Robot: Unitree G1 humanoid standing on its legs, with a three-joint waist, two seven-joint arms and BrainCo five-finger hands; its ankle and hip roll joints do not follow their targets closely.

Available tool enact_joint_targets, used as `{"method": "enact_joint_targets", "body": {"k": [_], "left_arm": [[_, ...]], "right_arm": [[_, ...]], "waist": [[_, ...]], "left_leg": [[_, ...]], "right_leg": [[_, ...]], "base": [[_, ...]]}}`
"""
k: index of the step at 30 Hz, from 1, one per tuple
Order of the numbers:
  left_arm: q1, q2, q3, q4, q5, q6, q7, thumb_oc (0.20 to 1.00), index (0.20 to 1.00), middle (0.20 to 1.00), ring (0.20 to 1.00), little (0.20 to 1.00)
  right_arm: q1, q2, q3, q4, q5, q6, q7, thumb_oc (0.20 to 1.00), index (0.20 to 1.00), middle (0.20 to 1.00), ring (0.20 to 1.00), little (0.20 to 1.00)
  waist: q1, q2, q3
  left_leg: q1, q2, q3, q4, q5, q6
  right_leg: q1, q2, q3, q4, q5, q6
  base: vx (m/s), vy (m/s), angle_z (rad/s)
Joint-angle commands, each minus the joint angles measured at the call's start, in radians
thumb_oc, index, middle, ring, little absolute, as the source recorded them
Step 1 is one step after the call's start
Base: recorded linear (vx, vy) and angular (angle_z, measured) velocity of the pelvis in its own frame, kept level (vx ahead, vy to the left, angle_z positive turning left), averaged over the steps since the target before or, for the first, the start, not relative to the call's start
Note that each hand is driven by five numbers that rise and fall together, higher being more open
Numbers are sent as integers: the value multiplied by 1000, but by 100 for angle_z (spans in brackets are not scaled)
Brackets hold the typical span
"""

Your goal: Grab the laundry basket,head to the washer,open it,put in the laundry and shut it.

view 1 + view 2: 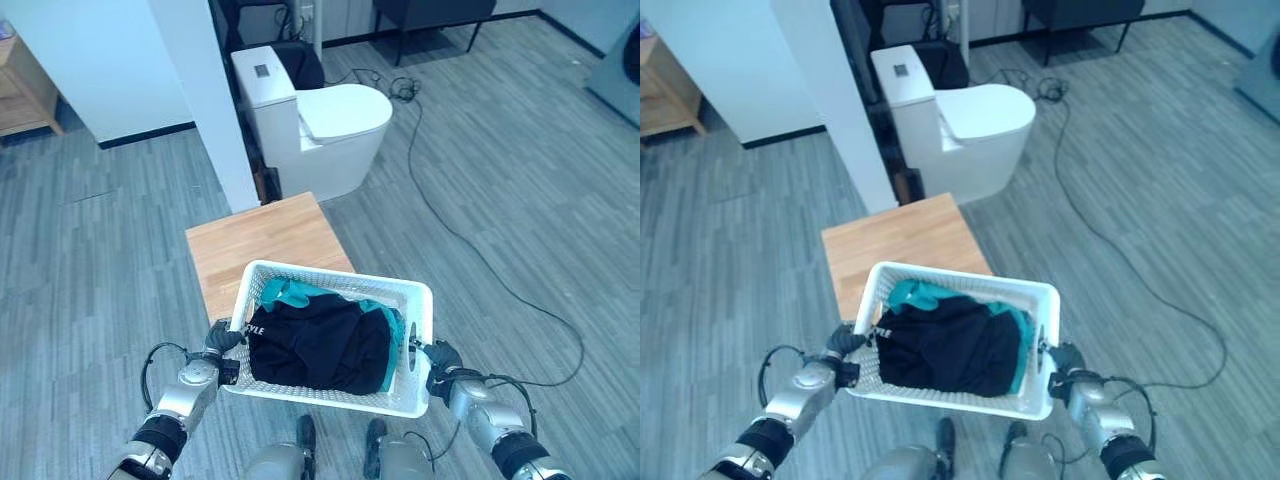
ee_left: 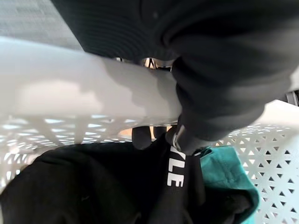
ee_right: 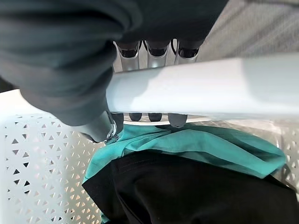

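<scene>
1. The white laundry basket [image 1: 330, 400], holding dark and teal laundry [image 1: 320, 340], is held up over the wooden surface [image 1: 265, 240].
2. The left robot hand [image 1: 222, 338] and right robot hand [image 1: 440, 358] are clamped on its rims.
3. The grabbing step seems done; next, the basket should be carried to the washer [image 1: 622, 60].

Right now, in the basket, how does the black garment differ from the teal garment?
The black garment lies on top and covers most of the white laundry basket; the teal garment lies under it, showing at the far end and along the right side. The black one bears white lettering; the teal one looks plain. Both are crumpled inside the basket, which the left hand and right hand hold by its rim.
</scene>
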Motion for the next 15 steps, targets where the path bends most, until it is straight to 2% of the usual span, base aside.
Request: {"method": "enact_joint_targets", "body": {"k": [1, 2, 3, 4, 7, 8, 10, 11, 15], "left_arm": [[-3, -72, -84, -76, 10, -29, -136, 200, 200, 200, 200, 200], [-3, -72, -84, -76, 10, -29, -136, 200, 200, 200, 200, 200], [-3, -80, -82, -64, -6, -30, -133, 200, 200, 200, 200, 200], [-1, -84, -79, -54, -12, -31, -134, 200, 200, 200, 200, 200], [3, -90, -76, -33, -14, -31, -134, 200, 200, 200, 200, 200], [3, -104, -80, -1, -18, -33, -134, 200, 200, 200, 200, 200], [-2, -119, -89, 34, -16, -31, -136, 200, 200, 200, 200, 200], [-3, -125, -89, 42, -14, -32, -136, 200, 200, 200, 200, 200], [-29, -175, -109, 163, 36, -26, -136, 200, 200, 200, 200, 200]], "right_arm": [[-134, 93, 14, -113, 69, -77, 152, 200, 200, 200, 200, 200], [-134, 93, 14, -113, 69, -77, 152, 200, 200, 200, 200, 200], [-141, 99, 21, -91, 68, -74, 155, 200, 200, 200, 200, 200], [-145, 99, 27, -83, 65, -71, 157, 200, 200, 200, 200, 200], [-140, 96, 30, -74, 59, -72, 157, 200, 200, 200, 200, 200], [-122, 84, 22, -59, 48, -73, 157, 200, 200, 200, 200, 200], [-115, 73, 19, -47, 46, -75, 155, 200, 200, 200, 200, 200], [-113, 66, 17, -44, 45, -77, 155, 200, 200, 200, 200, 200], [-107, 38, -28, -56, 58, -102, 130, 200, 200, 200, 200, 200]], "waist": [[40, 0, -113], [40, 0, -113], [54, -2, -123], [61, -9, -129], [67, -13, -131], [49, -8, -140], [38, -6, -141], [35, -3, -139], [5, -7, -133]], "left_leg": [[-51, -34, -24, 31, -30, -46], [-50, -34, -24, 31, -30, -46], [-56, -25, 12, 21, -15, -46], [-48, -24, 32, 10, -28, -58], [-42, -18, 52, 0, -16, -58], [-36, -14, 56, -14, -3, -66], [-39, -8, 61, -27, 19, -77], [-54, 0, 74, -25, 46, -75], [-69, 28, 74, -20, 78, -101]], "right_leg": [[43, -14, -100, -21, 49, 23], [43, -14, -100, -21, 49, 23], [72, -12, -126, -19, 47, 32], [99, -10, -135, -61, 24, 44], [89, 4, -119, -68, 17, 33], [100, 34, -89, -110, 1, 19], [120, 56, -81, -167, -1, 6], [116, 66, -90, -189, 18, -7], [144, 107, -56, -270, 34, -20]], "base": [[-91, 38, -122], [-87, 4, -120], [-44, -36, -104], [-50, -48, -76], [-12, -56, -135], [-56, -127, -117], [-106, -130, -3], [-139, -123, -5], [-98, -142, -6]]}}
